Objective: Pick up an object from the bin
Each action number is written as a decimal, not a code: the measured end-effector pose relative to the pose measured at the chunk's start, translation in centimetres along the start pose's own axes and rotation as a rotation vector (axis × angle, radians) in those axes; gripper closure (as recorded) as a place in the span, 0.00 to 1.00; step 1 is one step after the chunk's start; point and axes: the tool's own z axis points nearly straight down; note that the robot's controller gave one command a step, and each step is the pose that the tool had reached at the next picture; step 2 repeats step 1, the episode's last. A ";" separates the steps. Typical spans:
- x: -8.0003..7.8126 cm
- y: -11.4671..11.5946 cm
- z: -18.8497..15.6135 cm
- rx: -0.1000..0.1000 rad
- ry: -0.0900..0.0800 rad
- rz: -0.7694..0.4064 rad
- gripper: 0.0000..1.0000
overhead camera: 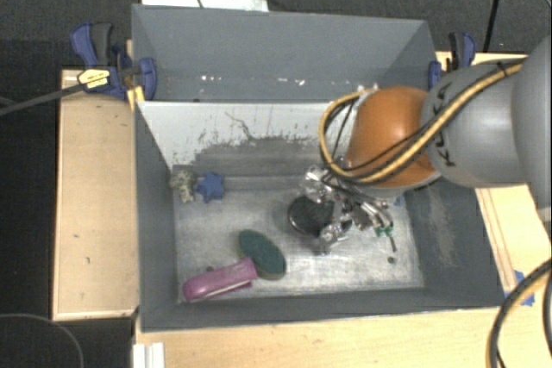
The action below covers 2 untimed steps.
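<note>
Black round disc-like object (pixel 304 216) centre-right of frame, on floor of grey metal bin (pixel 259 56). End effector (pixel 332 228) low at disc's right edge. Apart or together: cannot tell. Risk: off-centre contact shoves disc aside toward dark green oval pad (pixel 263 254); thin edge slips on lift.

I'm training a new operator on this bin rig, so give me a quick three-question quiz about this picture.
1. True or false: the pink elongated thing lies at the lower left of the bin, apart from the gripper.
2. Which thing lies nearest the gripper? A, the pink elongated thing; B, the dark round thing; C, the dark green oval.
3. Fill in: the dark green oval lies right beside the ____ thing.

Key: 1 true; 2 B; 3 pink.
</note>
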 end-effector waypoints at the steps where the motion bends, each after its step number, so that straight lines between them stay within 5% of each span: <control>1: -0.1 1.5 -14.5 0.002 -0.006 -0.057 1.00; 2: -0.1 1.5 -14.5 0.002 -0.006 -0.057 1.00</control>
